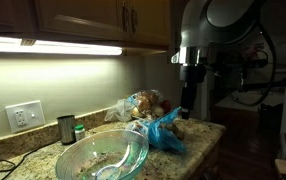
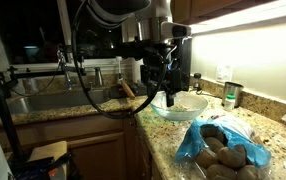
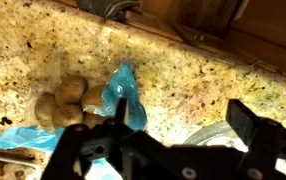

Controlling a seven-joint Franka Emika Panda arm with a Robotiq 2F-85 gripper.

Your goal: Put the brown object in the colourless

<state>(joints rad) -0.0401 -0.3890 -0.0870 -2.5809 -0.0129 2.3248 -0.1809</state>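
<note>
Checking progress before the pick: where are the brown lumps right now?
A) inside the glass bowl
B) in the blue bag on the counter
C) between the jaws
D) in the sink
B: the brown lumps lie in the blue bag beside the glass bowl, with the gripper open and empty above them.

Glass bowl: near rim cut off by the bottom edge in an exterior view. In wrist view it's mostly hidden behind the blurred gripper. Blue bag beside the bowl is clipped at the bottom edge, and some of its potatoes are cut off there. Gripper next to the bowl is a dark silhouette in both exterior views, finger gap unreadable there.
</note>
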